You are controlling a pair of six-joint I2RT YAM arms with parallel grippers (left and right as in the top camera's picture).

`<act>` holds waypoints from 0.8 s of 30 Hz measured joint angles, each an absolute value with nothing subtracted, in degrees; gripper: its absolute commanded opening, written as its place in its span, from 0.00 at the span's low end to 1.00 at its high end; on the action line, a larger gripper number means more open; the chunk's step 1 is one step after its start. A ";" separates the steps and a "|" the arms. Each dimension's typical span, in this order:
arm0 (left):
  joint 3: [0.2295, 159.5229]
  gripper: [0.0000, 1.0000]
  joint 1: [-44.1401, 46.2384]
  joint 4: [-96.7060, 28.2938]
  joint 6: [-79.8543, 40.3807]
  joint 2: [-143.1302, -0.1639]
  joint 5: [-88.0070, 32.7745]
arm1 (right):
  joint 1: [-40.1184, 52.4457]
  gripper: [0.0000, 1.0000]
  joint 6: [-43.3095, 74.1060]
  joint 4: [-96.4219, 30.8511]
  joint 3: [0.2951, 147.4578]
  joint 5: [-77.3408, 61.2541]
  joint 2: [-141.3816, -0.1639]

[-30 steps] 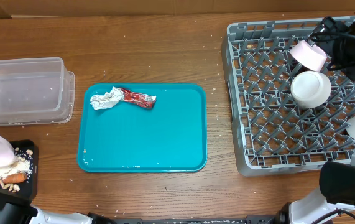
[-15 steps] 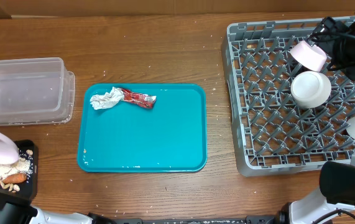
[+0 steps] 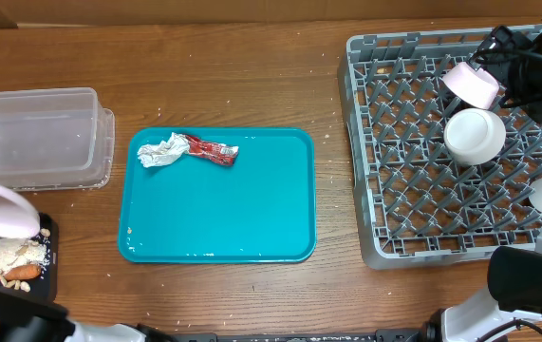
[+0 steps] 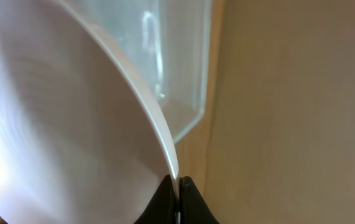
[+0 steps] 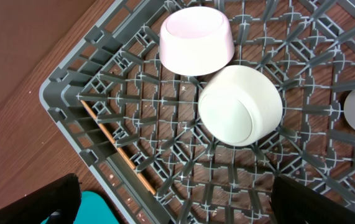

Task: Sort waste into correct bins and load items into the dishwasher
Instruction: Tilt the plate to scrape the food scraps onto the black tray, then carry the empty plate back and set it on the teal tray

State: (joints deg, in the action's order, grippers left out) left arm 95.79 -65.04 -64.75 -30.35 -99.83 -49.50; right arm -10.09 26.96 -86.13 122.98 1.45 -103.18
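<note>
My left gripper (image 4: 178,190) is shut on the rim of a pink plate (image 4: 59,124). In the overhead view the plate (image 3: 0,206) is tilted at the far left edge, just above a black bin (image 3: 45,249) that holds food scraps (image 3: 9,259). A crumpled white paper (image 3: 161,150) and a red wrapper (image 3: 212,149) lie on the teal tray (image 3: 252,209). The grey dishwasher rack (image 3: 394,152) holds a pink bowl (image 3: 472,84) and a white bowl (image 3: 475,135). My right gripper (image 5: 174,199) is open and empty above the rack (image 5: 165,155), near its corner.
A clear plastic container (image 3: 38,138) stands at the back left, next to the plate. A white item (image 3: 541,195) sits in the rack at the right edge. Crumbs lie scattered on the wooden table (image 3: 233,76).
The pink plate has lifted and shifted away from the black bin, toward the clear container, leaving more of the food scraps uncovered. The right arm has not moved.
</note>
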 measured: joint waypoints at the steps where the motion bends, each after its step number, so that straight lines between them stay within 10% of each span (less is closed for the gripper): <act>1: 96.20 0.04 -64.20 -64.79 -30.59 -98.83 -49.19 | -10.09 1.00 26.98 -86.13 122.98 1.43 -103.18; 24: 104.79 0.04 9.10 -75.61 -31.66 -95.39 -7.27 | -10.11 1.00 26.96 -86.11 122.98 1.43 -103.18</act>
State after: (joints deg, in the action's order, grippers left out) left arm 104.79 9.10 -75.61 -31.66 -95.39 -7.27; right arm -10.11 26.96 -86.11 122.98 1.43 -103.18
